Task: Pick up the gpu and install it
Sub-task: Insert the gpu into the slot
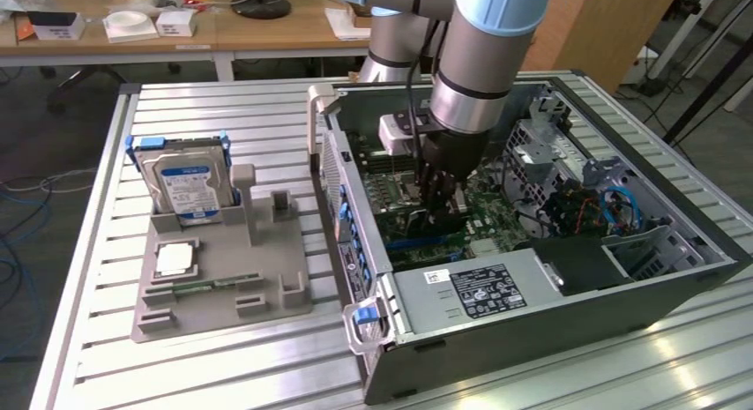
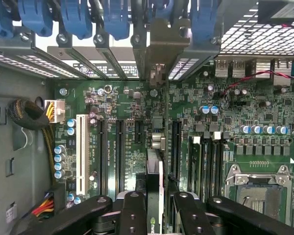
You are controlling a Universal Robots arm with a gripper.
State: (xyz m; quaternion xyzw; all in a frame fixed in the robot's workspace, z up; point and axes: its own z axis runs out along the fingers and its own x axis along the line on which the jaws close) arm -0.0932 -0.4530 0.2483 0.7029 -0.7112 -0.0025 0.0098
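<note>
Gripper on gpu, edge-on at mobo

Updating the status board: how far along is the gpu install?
Done: the gpu is picked up and inside the open case. In hand: the gripper is letting go of it edge-on, over the motherboard slots. Left: back the hand away; whether the card is fully seated in a slot cannot be told.
</note>
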